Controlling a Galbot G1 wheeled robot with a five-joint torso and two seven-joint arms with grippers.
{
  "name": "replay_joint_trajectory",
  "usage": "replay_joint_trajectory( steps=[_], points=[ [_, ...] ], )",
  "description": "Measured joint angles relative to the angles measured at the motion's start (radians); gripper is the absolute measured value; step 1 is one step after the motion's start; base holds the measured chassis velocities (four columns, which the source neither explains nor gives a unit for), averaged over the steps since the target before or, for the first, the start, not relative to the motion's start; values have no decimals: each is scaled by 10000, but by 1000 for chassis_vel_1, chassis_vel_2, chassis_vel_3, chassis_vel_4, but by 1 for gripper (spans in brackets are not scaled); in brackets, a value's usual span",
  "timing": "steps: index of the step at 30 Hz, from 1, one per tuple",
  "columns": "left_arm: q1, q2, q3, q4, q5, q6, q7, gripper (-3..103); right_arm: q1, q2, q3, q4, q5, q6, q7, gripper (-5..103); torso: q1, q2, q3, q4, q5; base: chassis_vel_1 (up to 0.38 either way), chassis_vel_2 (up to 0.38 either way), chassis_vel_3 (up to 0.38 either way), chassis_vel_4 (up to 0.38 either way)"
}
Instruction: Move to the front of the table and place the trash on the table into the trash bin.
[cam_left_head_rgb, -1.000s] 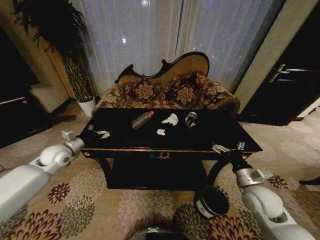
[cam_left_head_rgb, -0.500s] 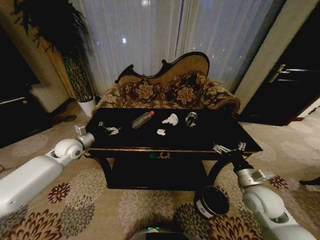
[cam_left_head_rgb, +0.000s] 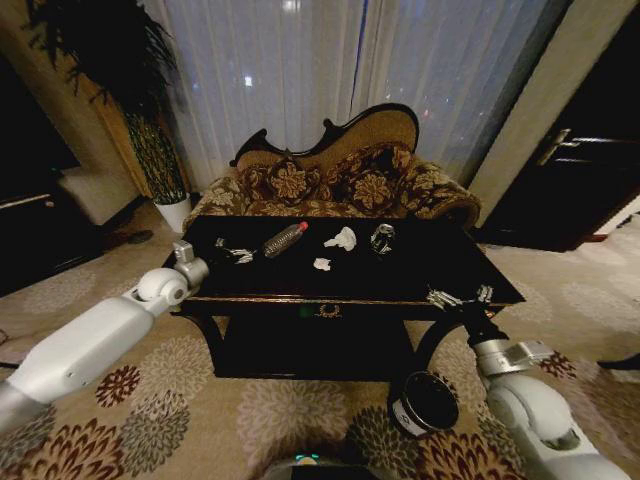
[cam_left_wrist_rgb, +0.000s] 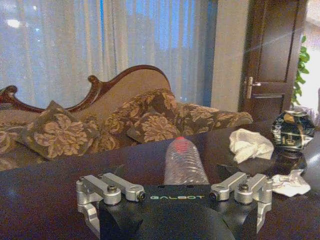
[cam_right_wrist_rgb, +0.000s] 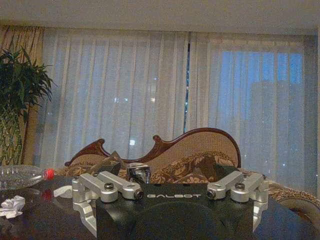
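The black table (cam_left_head_rgb: 420, 272) stands in front of me with the trash on it. A clear bottle (cam_left_head_rgb: 284, 239) with a red cap lies at the left. A white paper wad (cam_left_head_rgb: 342, 238), a smaller wad (cam_left_head_rgb: 322, 264) and a silvery can (cam_left_head_rgb: 382, 238) lie to its right. My left gripper (cam_left_head_rgb: 235, 254) is open over the table's left end, just short of the bottle (cam_left_wrist_rgb: 185, 162). My right gripper (cam_left_head_rgb: 457, 296) is open at the table's front right edge. The dark trash bin (cam_left_head_rgb: 424, 403) sits on the carpet below the right gripper.
A carved-back floral sofa (cam_left_head_rgb: 340, 180) stands right behind the table. A potted plant (cam_left_head_rgb: 150, 120) is at the back left and a dark door (cam_left_head_rgb: 580, 170) at the right. Patterned carpet lies around the table.
My left arm has reached forward and to the right over the table, bringing its open gripper close to the bottle. The right arm has not moved.
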Motion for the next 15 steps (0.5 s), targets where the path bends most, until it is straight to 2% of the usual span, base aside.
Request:
replay_joint_trajectory(
  steps=[15],
  points=[
    [-596,-715,825,799,213,-94,83,100,20,8,52,-8,100,6,-16,100,0,0,0,0,0,0,0,0,0]
  ],
)
